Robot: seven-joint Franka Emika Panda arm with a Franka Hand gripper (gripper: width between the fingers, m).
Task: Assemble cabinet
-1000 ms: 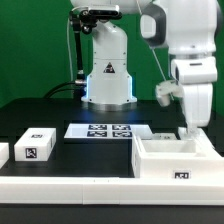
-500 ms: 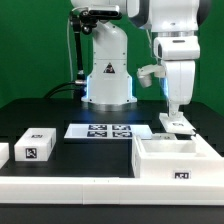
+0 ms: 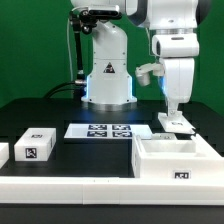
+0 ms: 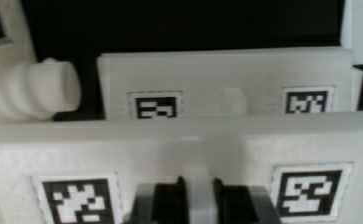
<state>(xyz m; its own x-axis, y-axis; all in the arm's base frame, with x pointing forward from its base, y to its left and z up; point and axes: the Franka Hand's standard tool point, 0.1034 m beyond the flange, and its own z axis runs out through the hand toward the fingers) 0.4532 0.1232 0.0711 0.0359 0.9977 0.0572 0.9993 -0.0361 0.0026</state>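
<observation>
Swung toward the exterior view's left, the claw [image 3: 176,122] hangs at the cabinet's [image 3: 155,165] rear wall (gripping a flat white tagged plate).

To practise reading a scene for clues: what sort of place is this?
Most likely a robotics lab bench: a white robot arm stands over a black table, a green backdrop hangs behind, and the cabinet and marker board carry black-and-white square tags.

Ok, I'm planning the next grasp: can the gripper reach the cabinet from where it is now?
Likely yes: the gripper hangs just over the far wall of the cabinet, with only the flat white plate it holds between them.
</observation>
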